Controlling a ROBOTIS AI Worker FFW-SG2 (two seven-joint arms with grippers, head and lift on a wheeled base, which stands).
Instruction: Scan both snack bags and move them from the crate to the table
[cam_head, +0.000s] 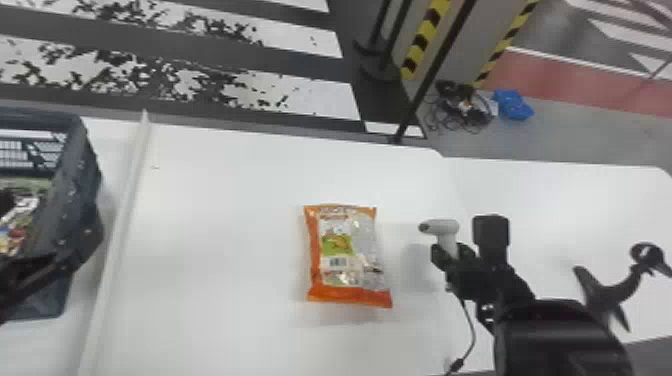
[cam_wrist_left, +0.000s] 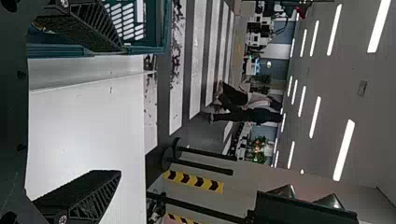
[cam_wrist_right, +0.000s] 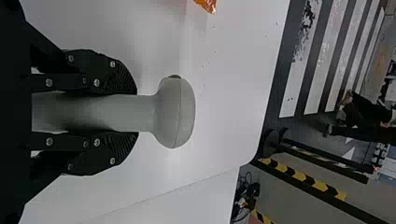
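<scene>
- At the left side of the table (cam_head: 225, 300), the left gripper (cam_wrist_left: 120, 111), its two fingers spread wide with nothing between them, is close by the crate (cam_head: 82, 165) and the nearer arm for reaching into it
- Toward the right, the right gripper (cam_head: 452, 251) pinches the scanner (cam_head: 446, 230) by its handle, the head raised and its dark window facing the snack bag (cam_head: 345, 255)
- Just left of the scanner and apart from it, the snack bag lies flat, long axis running roughly from the near edge to the far edge, printed label (cam_head: 337, 261) up; scanning it would likely call for a leftward, downward aim
- Over by the crate, mixed packets (cam_head: 17, 225) show inside; if the other bag is there, the left arm probably fetches it
</scene>
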